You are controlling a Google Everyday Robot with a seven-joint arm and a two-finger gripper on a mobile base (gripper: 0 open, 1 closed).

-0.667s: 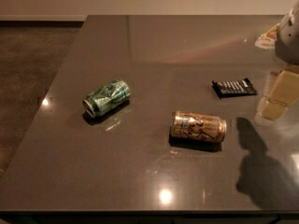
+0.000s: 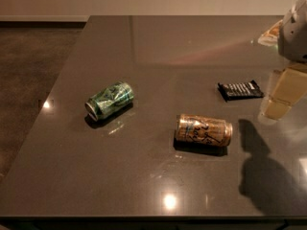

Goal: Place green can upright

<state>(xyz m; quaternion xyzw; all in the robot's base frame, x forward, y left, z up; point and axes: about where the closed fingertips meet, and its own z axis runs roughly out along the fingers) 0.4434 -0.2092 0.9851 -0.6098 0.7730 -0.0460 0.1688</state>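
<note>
Scarcely moved since earlier, the gripper [image 2: 287,90], fully open, is seen at right edge, the dented green aluminium can [image 2: 109,100] toppled far left, axis slanted lower-left to upper-right.

1. Over at the right edge of the worktop [image 2: 144,176], the tool [image 2: 284,94] sits a touch higher in the picture than it did a moment ago. It is the pale, blocky piece just right of the black wrapper [image 2: 240,90]. The shift is slight, and there is a slight drift to the left.
2. The grey housing [image 2: 295,32] of the arm above the tool has shifted slightly with it. Its top now reaches nearer the upper right corner of what I can see.
3. The tool's lower end still hangs above its own pale reflection [image 2: 268,115] on the glossy worktop.
</note>
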